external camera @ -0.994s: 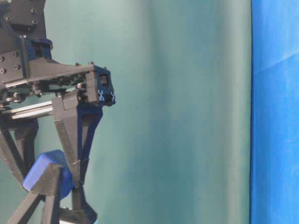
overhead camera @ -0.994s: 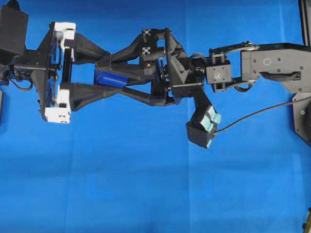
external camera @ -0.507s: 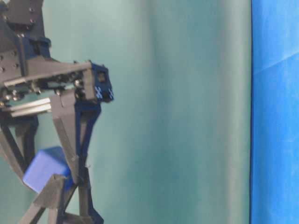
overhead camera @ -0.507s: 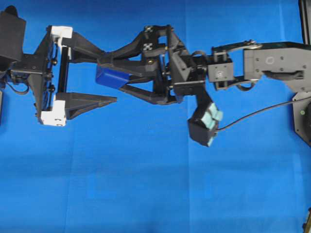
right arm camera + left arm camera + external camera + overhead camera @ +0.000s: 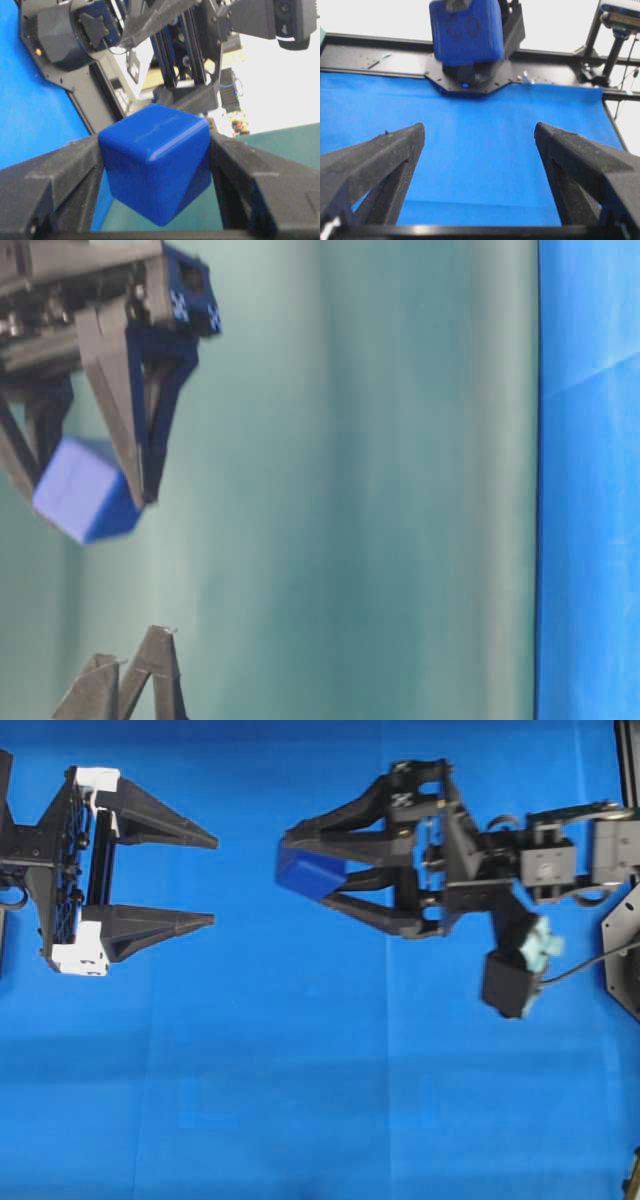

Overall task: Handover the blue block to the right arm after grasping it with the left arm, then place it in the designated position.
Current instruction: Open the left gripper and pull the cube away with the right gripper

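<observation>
At the left edge of the blue cloth-covered desk (image 5: 300, 1120), the left arm's black two-pronged gripper with white corner blocks (image 5: 210, 880) has let go and drawn back; its prongs now stand wide apart with nothing between them. The small dark-blue rounded cube (image 5: 308, 872) has gone with the right arm's black gripper with pale teal wrist pieces (image 5: 300, 870), pinched at the prong tips, aloft right of centre. The handover looks complete; placing remains. The cube has no long axis; it sits tilted, one corner hanging low.
</observation>
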